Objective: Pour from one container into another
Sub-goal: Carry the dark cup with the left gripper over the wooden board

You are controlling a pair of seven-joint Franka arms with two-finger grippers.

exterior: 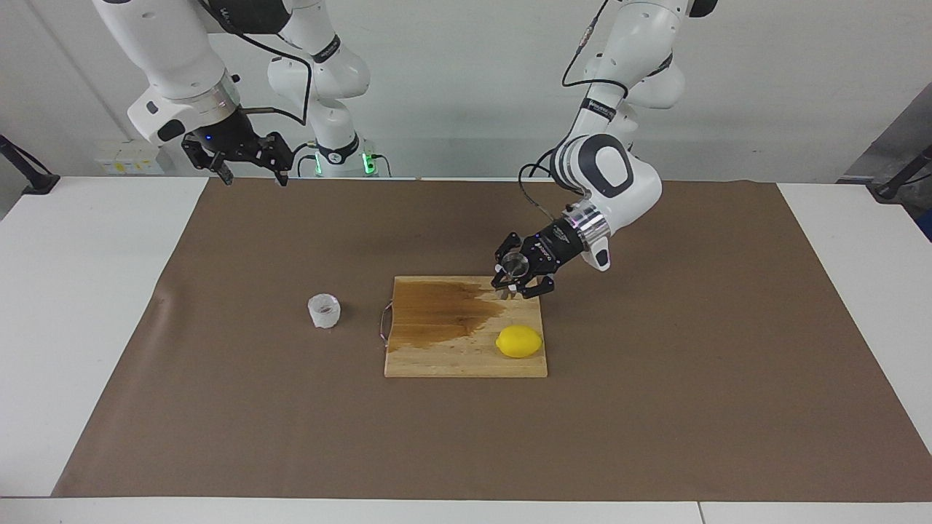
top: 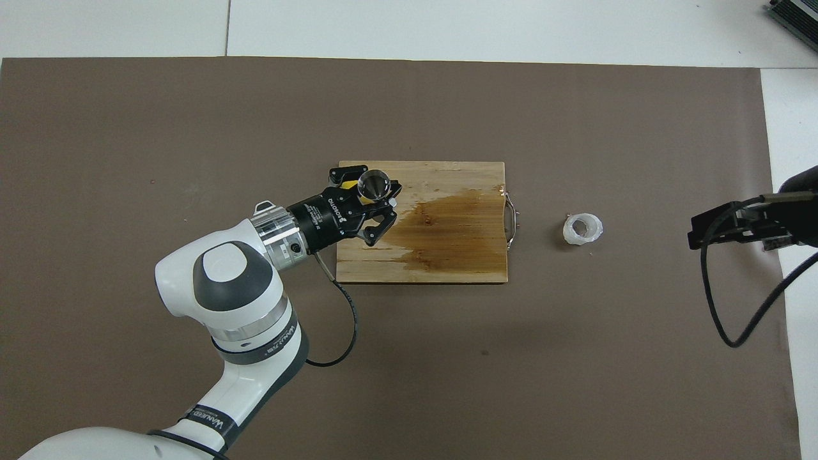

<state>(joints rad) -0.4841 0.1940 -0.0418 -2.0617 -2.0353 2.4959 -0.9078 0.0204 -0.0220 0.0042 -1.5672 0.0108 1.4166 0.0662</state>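
Take the wooden cutting board [exterior: 466,327] in the middle of the brown mat [exterior: 655,407] on the worktop [exterior: 87,291] as your landmark. Your left gripper [exterior: 515,282] is up over the board's corner farthest from the robots at the left arm's end, its fingers clenched around the waist of the steel jigger [exterior: 515,265], which it holds roughly upright with its mouth up. In the overhead view the gripper covers most of the lemon [exterior: 519,341], which lies on the board at that same end, farther from the robots. A dark wet stain [exterior: 444,311] spreads over the board's other half. The translucent cup [exterior: 324,311] stands upright on the mat just off the board's handle [exterior: 384,323], toward the right arm's end. Your right gripper [exterior: 251,175] waits high, well apart from the board at that end, with its fingers released.
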